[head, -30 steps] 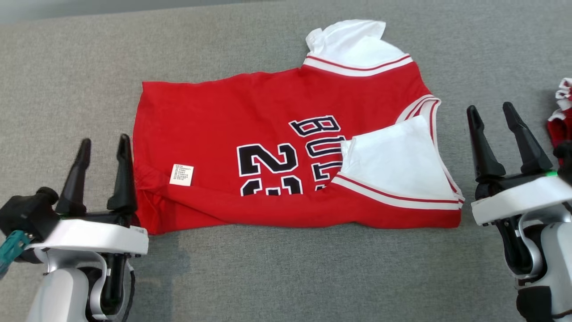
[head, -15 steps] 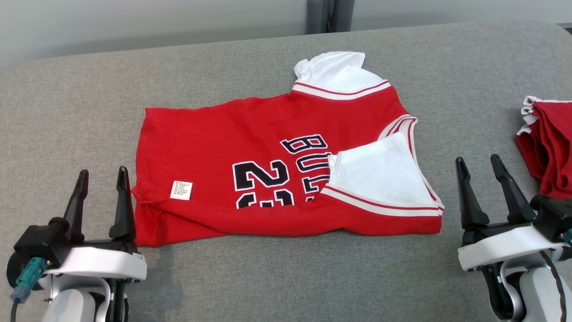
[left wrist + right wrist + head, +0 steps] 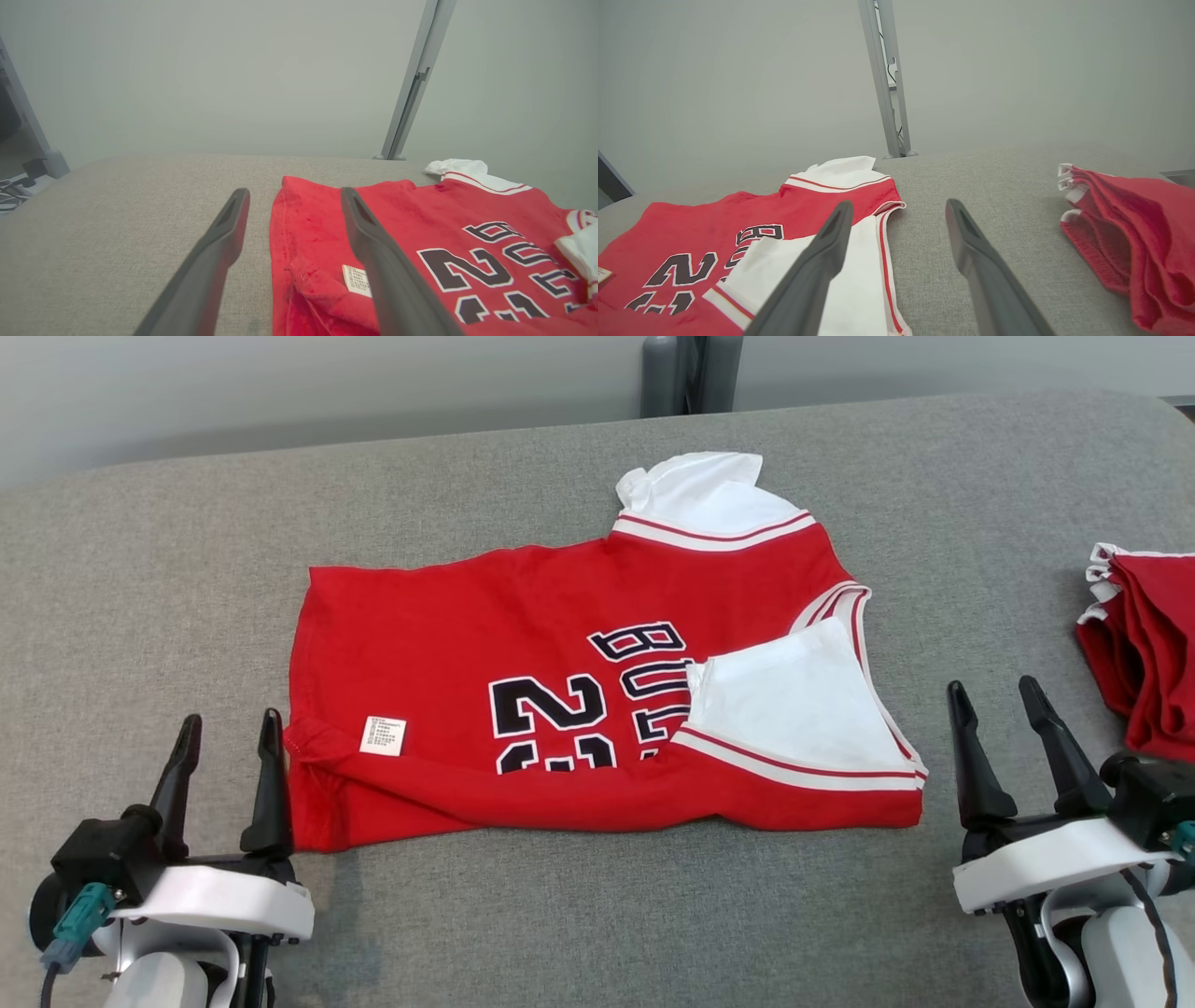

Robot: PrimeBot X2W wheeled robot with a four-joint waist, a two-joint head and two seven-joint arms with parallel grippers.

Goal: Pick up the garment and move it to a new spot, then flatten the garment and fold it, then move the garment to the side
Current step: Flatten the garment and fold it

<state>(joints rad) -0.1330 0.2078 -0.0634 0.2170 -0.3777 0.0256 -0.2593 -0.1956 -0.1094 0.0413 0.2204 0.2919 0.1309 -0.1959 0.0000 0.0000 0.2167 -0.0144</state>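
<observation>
The garment [image 3: 523,644] is a red jersey with black lettering and white sleeves, lying partly folded in the middle of the grey padded surface [image 3: 140,579]; its near edge is turned up over the lower numbers. It also lies ahead in the left wrist view [image 3: 420,233] and the right wrist view [image 3: 714,233]. My left gripper [image 3: 231,723] hovers open just off the garment's left hem, nothing between its fingers [image 3: 224,242]. At the garment's right end my right gripper [image 3: 991,689] stands open too, holding nothing.
A pile of red cloth with white trim [image 3: 1139,644] lies at the right edge of the surface, close to my right gripper, and shows in the right wrist view [image 3: 1125,242]. A grey metal post [image 3: 691,373] rises behind the far edge.
The head camera has tilted up, so the whole scene sits lower and the far edge and post now show. Both grippers have stayed open beside the garment's ends.
</observation>
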